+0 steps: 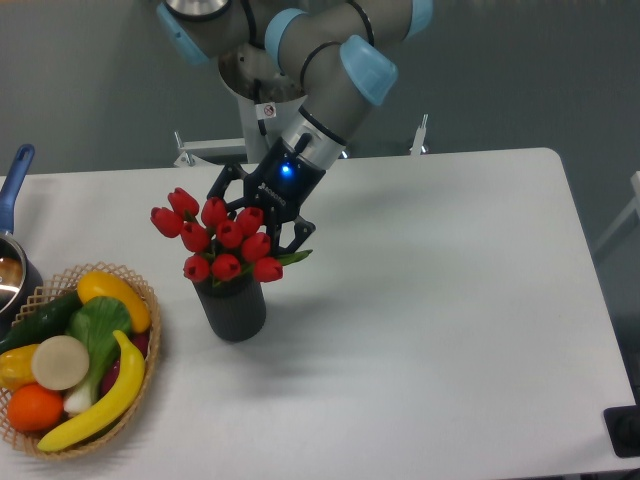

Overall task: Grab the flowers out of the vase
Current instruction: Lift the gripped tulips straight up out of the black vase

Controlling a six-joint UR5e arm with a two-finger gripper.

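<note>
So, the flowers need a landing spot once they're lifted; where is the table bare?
Bare: the table right of the vase out to its right edge, and the front strip. Crowded: the left, with the wicker basket, pot, and gripper at the flowers.

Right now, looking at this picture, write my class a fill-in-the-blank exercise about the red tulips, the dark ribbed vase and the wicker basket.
1. The bunch of red tulip flowers stands in the dark grey ribbed ____.
2. The round wicker basket of fruit and vegetables lies to the ____ of the dark grey vase in the picture.
3. The long curved yellow fruit in the basket is a ____.
4. The black two-finger gripper is right behind the ____.

Missing words: vase; left; banana; flowers
</note>
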